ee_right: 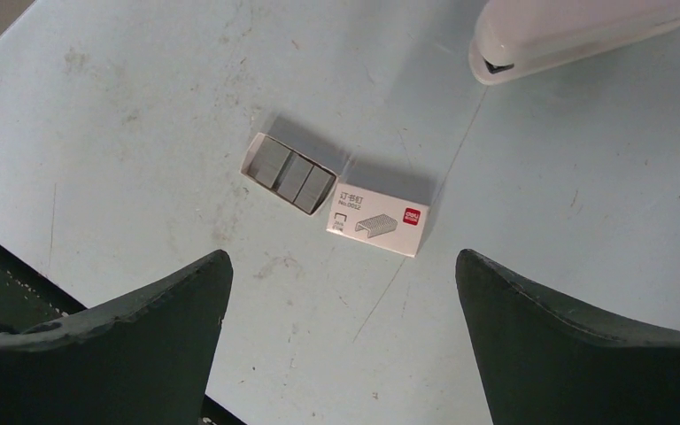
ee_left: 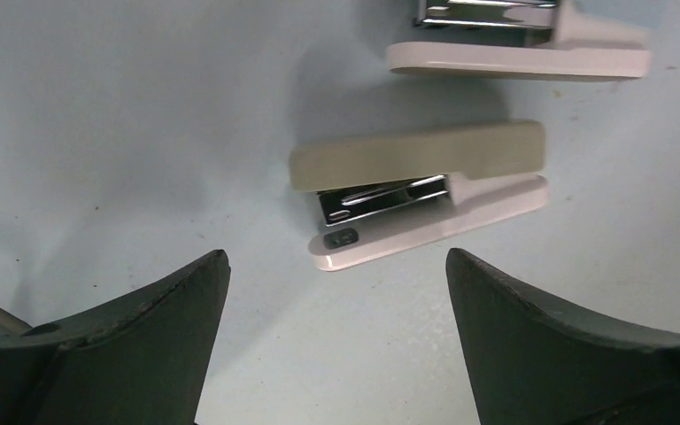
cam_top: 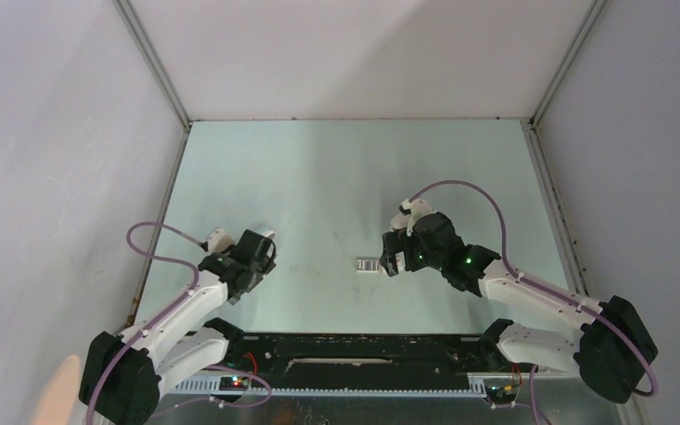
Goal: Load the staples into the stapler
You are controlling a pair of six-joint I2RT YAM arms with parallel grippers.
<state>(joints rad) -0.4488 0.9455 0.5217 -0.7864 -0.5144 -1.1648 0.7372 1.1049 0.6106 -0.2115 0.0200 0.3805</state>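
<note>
The stapler point(ee_left: 425, 190) lies on the table with a beige top arm, a white base and its metal channel showing between them. My left gripper point(ee_left: 336, 257) hovers open just short of its front end, fingers apart and empty. In the top view this gripper point(cam_top: 264, 251) covers most of the stapler. The staples point(ee_right: 289, 174) are grey blocks in an open tray, also seen in the top view point(cam_top: 368, 265). My right gripper point(ee_right: 343, 255) is open and empty just behind them, and stands right of them in the top view point(cam_top: 392, 262).
A white staple box point(ee_right: 377, 219) with a red logo lies against the tray. A second white stapler-like shape point(ee_left: 518, 49) sits just beyond the stapler. A white stapler body point(ee_right: 567, 31) shows beyond the staples. Grey walls enclose the table point(cam_top: 336, 177).
</note>
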